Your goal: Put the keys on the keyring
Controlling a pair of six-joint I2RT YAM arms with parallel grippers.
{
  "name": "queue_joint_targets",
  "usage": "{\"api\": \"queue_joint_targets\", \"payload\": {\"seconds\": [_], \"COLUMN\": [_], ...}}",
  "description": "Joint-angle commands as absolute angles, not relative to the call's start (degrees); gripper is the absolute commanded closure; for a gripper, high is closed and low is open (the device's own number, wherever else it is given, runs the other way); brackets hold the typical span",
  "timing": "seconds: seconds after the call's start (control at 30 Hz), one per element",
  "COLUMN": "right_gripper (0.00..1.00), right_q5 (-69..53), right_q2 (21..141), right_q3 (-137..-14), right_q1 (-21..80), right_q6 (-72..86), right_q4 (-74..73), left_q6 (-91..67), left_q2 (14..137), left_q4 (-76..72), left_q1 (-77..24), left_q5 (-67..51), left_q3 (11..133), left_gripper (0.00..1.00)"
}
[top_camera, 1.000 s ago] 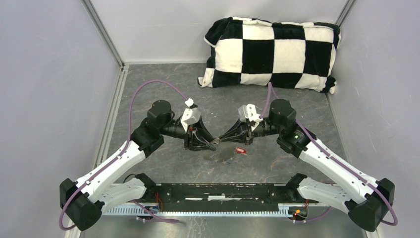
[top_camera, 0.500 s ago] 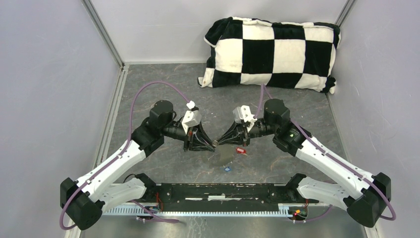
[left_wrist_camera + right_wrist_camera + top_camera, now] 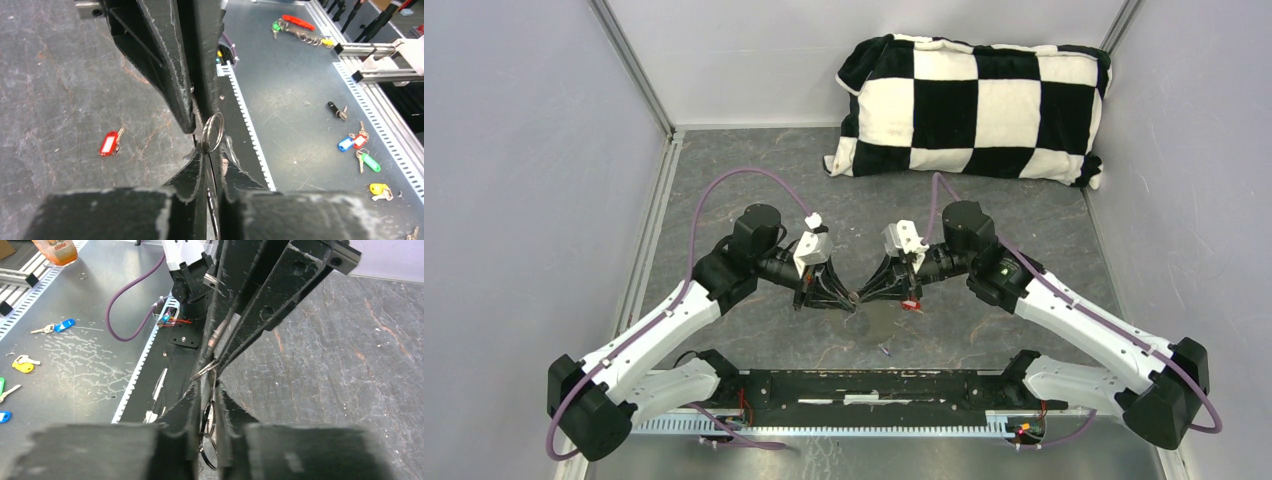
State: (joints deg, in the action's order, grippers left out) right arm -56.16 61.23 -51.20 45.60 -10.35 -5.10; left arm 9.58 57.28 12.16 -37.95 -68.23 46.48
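Below the two tools hangs what may be the blue key, too small to be sure. Mid-tabletop, the left tool and right tool meet tip to tip, each with its fingers pinched together on the rim of the keyring. This small metal ring is held off the surface, apparently so one side steadies it while the other works it. The red key lies loose just beside the right tool, the fingers hide most of the ring, and a checkered pillow sits at the far edge.
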Motion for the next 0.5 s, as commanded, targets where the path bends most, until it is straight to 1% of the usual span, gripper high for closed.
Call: {"api": "queue_joint_targets", "payload": {"seconds": [0.0,0.07,0.1,0.13,0.17,0.2,0.27,0.4,0.47], "right_gripper": [0.78,0.75,0.71,0.64,0.55,0.5,0.45,0.31,0.27], "right_q5": [-55.4,-52.8,-50.8,-48.1,-45.6,-43.8,-40.5,-34.6,-32.1], "right_q2": [61.7,61.3,61.1,60.7,60.1,59.5,58.0,55.7,54.5], "right_q3": [-54.2,-55.2,-55.6,-56.2,-56.7,-56.9,-57.0,-57.8,-58.3], "right_q1": [46.8,46.8,46.8,46.7,46.7,46.8,46.8,46.7,46.6], "right_q6": [-11.9,-11.6,-11.2,-10.7,-10.7,-10.8,-11.2,-11.8,-12.1], "right_q4": [-4.5,-5.1,-5.3,-5.8,-6.2,-6.7,-7.1,-8.5,-8.9], "left_q6": [15.5,14.6,13.8,12.2,10.5,9.0,6.7,5.3,6.5], "left_q2": [56.9,56.5,56.3,55.8,55.2,54.5,52.7,49.9,49.4], "left_q4": [10.6,10.7,10.4,9.4,8.1,6.8,4.0,1.9,3.0], "left_q1": [-38.7,-38.7,-38.7,-38.7,-38.6,-38.6,-38.6,-38.6,-38.6], "left_q5": [-71.4,-67.8,-66.1,-63.8,-61.9,-60.2,-57.5,-53.2,-52.0], "left_q3": [49.3,49.3,49.1,48.8,48.3,47.8,46.5,45.2,45.3], "left_gripper": [0.98,0.98,0.98,0.98,0.98,0.98,0.98,0.98,0.98]}}
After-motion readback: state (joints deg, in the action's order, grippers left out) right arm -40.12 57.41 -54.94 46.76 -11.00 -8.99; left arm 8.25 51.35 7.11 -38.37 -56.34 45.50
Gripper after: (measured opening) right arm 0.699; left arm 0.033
